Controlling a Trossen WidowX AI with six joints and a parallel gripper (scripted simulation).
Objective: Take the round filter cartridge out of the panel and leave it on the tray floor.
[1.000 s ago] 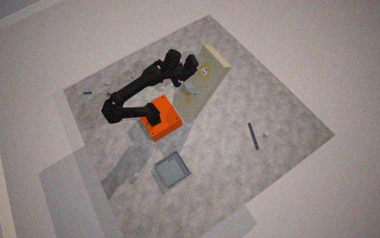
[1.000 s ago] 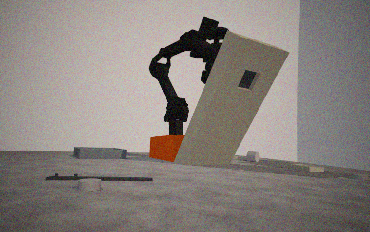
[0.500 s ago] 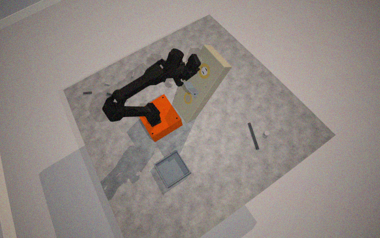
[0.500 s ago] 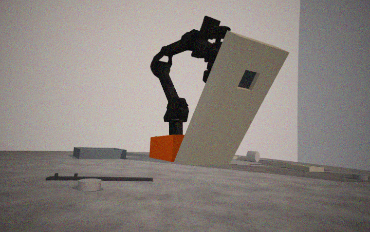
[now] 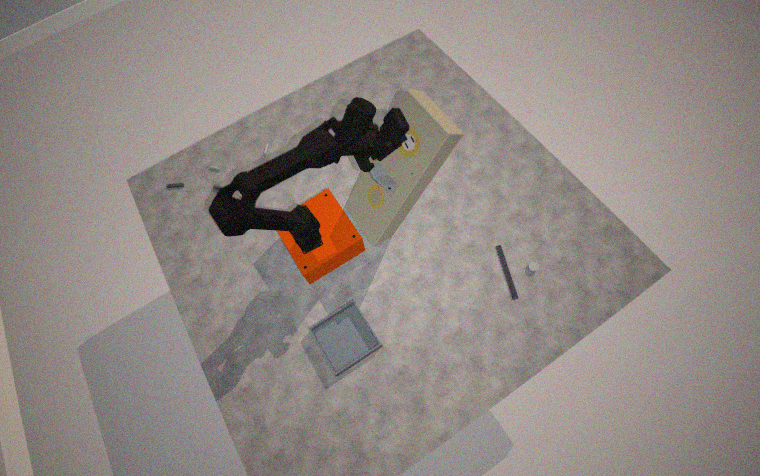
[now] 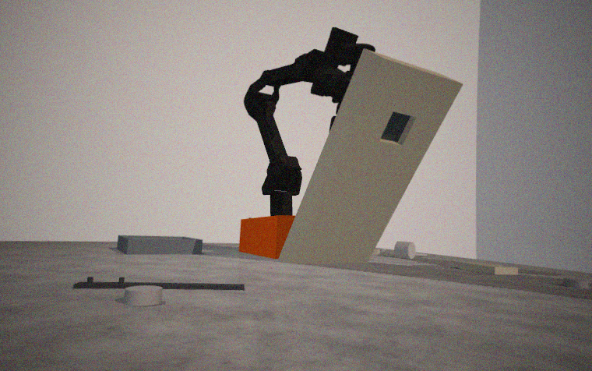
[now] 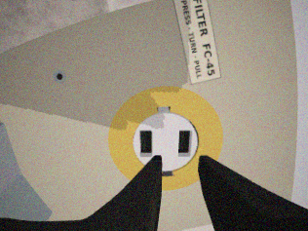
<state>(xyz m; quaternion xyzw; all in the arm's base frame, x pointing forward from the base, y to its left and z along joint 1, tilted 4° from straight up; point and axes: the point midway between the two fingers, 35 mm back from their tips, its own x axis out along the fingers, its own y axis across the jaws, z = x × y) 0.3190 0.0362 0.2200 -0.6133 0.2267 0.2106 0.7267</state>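
The white round cartridge [image 5: 411,141] [image 7: 166,137] sits in the tilted beige service panel [image 5: 433,130] [image 6: 349,174] [image 7: 258,101], inside a yellow ring. Its two dark slots lie side by side in the wrist view. My gripper [image 7: 180,162] is partly open, with nothing between its fingers. In the wrist view the left fingertip overlaps the cartridge's lower part between the slots, and the right one is just off its lower right edge. Contact with the face cannot be told. The grey tray [image 5: 358,360] [image 6: 156,245] stands beyond the orange base, away from the panel.
A blue-grey plate [image 5: 385,178] [image 7: 21,184] stands out from the panel beside the cartridge, near a second yellow ring [image 5: 369,197]. The orange base [image 5: 336,218] [image 6: 259,238] adjoins the panel's foot. A dark bar [image 5: 506,273] [image 6: 196,286] and a white cylinder [image 5: 533,267] [image 6: 142,295] lie on the table.
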